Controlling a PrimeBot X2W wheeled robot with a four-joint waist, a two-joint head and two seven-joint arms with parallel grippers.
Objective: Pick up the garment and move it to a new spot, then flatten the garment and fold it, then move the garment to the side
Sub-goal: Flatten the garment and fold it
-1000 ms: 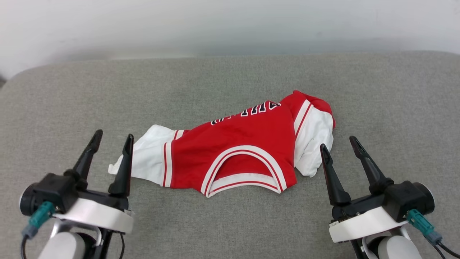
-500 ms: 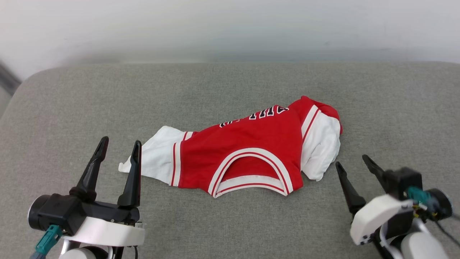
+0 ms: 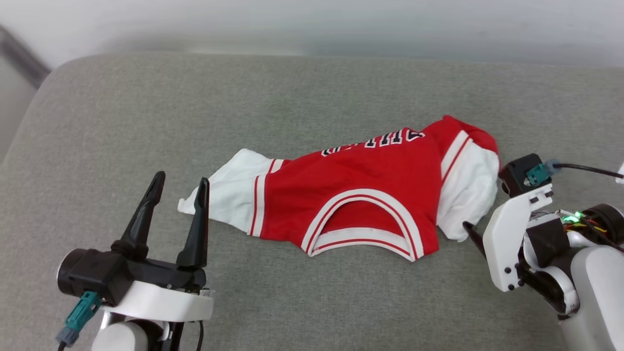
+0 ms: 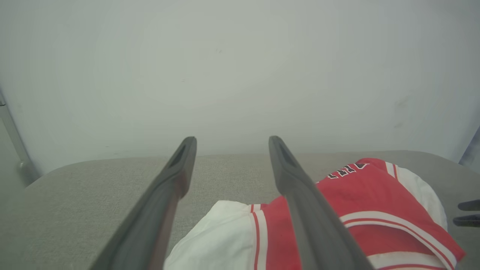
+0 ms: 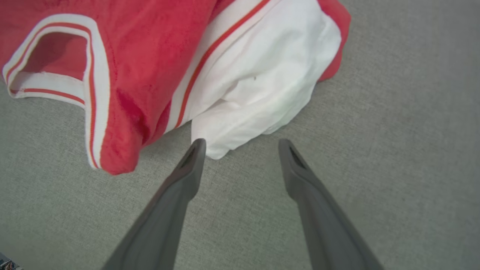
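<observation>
Tipping down, right hand (image 5: 242, 144) now nears the garment (image 3: 370, 195).

Grey fabric-covered surface (image 3: 312, 97), rounded far-left corner; plain pale wall (image 4: 240, 75) behind; dark strip (image 3: 25, 51) at left.

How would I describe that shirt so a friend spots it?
On the grey cushion, between the left claw and right claw, lies a crumpled shirt. Red body, white sleeves, striped collar and black lettering set it apart.
</observation>
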